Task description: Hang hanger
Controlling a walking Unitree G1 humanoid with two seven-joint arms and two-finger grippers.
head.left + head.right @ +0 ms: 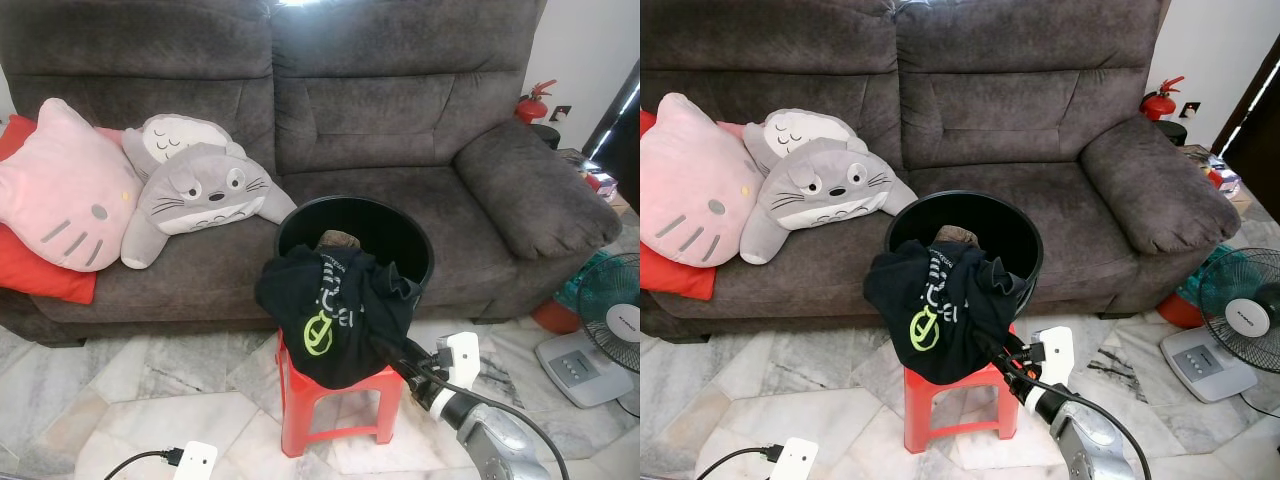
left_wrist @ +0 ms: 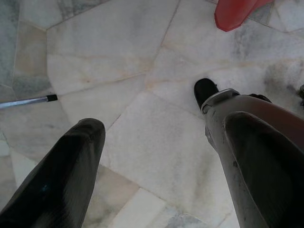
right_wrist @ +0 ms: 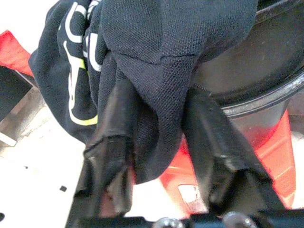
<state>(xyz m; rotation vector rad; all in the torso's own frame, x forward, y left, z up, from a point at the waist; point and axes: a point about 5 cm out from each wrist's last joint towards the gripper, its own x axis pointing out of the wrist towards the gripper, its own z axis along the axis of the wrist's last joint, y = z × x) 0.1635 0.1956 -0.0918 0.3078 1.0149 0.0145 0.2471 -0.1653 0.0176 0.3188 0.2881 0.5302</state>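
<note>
From the head camera, the right arm is reaching up from the lower right, its silver forearm angled toward the red stool (image 1: 335, 400). The right gripper (image 1: 392, 358) is meeting the lower right edge of the black shirt (image 1: 335, 315), which is draping over the rim of one black bucket (image 1: 400, 235) and hanging down the front. The bucket is standing on the single stool, just before the grey sofa (image 1: 400, 100). Three plush cushions are lying on the sofa's left side: one pink cat (image 1: 60, 190) and two grey ones (image 1: 205, 190), the nearer overlapping the one behind. One fan (image 1: 610, 320) is standing at the right, and one red fire extinguisher (image 1: 533, 103) beyond the sofa arm. The left arm's white wrist camera (image 1: 195, 462) is showing above the marble floor (image 1: 130, 380). No hanger can be made out.

In the left wrist view, the left gripper (image 2: 156, 156) is pointing down at the floor, its two fingers (image 2: 66, 171) standing wide apart with nothing between them; a corner of the stool (image 2: 235, 12) is showing.

In the right wrist view, the right gripper (image 3: 164, 142) is closing narrowly on a fold of the shirt (image 3: 161, 57), cloth bunched between both fingers (image 3: 114, 128), the bucket wall (image 3: 256, 76) and stool (image 3: 270, 156) just behind.
</note>
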